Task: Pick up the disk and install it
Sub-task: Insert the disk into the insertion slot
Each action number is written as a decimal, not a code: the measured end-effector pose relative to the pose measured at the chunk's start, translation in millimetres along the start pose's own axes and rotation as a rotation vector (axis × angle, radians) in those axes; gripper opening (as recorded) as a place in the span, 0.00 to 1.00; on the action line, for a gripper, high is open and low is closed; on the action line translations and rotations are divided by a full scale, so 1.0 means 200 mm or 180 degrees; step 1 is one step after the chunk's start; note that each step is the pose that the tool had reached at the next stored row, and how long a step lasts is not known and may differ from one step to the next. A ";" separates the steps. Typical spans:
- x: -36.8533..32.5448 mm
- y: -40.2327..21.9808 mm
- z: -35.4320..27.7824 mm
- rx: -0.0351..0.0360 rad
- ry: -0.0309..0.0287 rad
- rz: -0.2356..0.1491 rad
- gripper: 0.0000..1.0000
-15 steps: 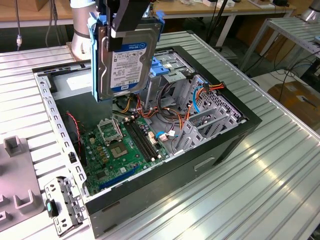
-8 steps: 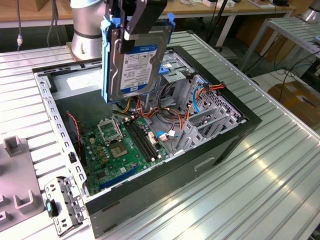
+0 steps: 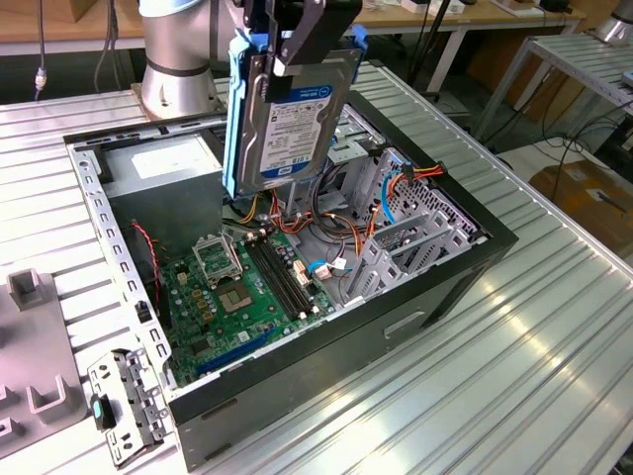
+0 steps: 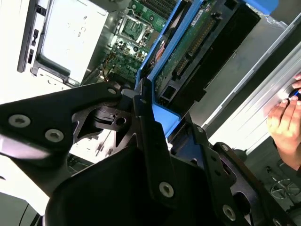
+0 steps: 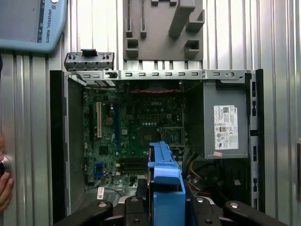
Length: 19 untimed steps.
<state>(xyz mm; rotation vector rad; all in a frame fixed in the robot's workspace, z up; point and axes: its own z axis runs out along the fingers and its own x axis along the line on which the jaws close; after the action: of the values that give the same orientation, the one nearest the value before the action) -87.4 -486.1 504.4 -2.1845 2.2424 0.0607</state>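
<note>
The disk (image 3: 295,124), a dark hard drive in a bright blue carrier frame, hangs upright over the back of the open computer case (image 3: 396,327). My gripper (image 3: 294,54) is shut on its upper end, one black finger lying across the labelled face. In the second wrist view the black fingers (image 4: 146,122) clamp the blue frame, and the disk (image 4: 200,42) shows its green circuit board. In the first wrist view the disk (image 5: 164,181) is seen edge-on above the motherboard (image 5: 136,132), with the gripper (image 5: 164,209) around it.
Inside the case are a green motherboard (image 3: 247,287), a grey power supply (image 5: 225,127), orange and blue cables (image 3: 396,188) and metal drive bays. A grey fixture plate (image 3: 30,336) and a loose metal bracket (image 3: 124,401) lie beside the case. A person's hand (image 4: 284,120) rests beside the case.
</note>
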 end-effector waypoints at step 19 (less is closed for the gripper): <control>0.224 -0.056 -0.007 0.0000 0.0000 0.0000 0.37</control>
<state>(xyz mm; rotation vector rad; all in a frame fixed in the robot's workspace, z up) -77.4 -531.1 504.0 -2.1845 2.2424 0.0608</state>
